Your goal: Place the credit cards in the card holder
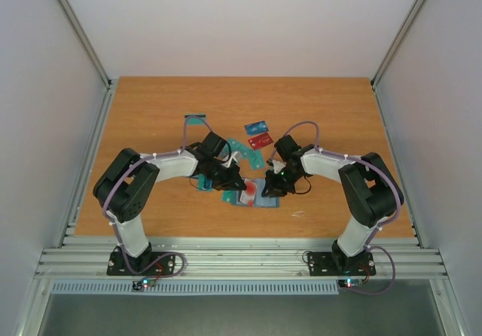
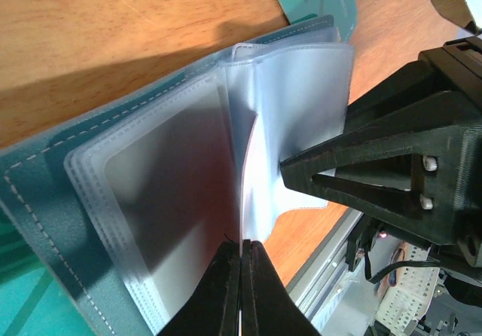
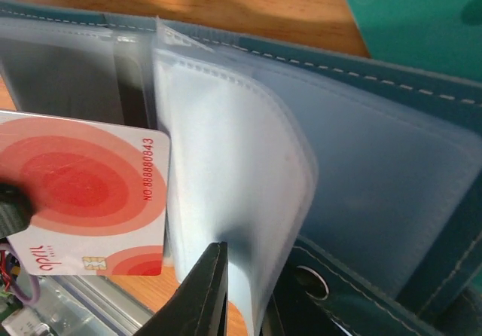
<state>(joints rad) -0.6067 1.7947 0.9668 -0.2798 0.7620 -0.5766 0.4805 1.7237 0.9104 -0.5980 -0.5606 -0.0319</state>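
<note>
The card holder [image 3: 392, 200] lies open mid-table: a stitched dull-teal cover with floppy clear plastic leaves inside. A glossy red card [image 3: 83, 193] printed with pale rings meets the leaves' edge, pinched in the fully closed left gripper [image 2: 241, 291]; whether it has entered a pocket I cannot tell. The right gripper [image 3: 245, 298], nearly closed, has one clear leaf loose between its fingers. Loose flat cards [image 1: 257, 126] lie nearby on the wood-grain table [image 1: 151, 125], enclosed by white walls [image 1: 248, 19]

The card holder [image 2: 45, 200] is showing a matt, stitched teal cover, its clear plastic sleeves [image 2: 173, 193] are gleaming, the red credit card [image 3: 83, 193] is shining glossy.
</note>
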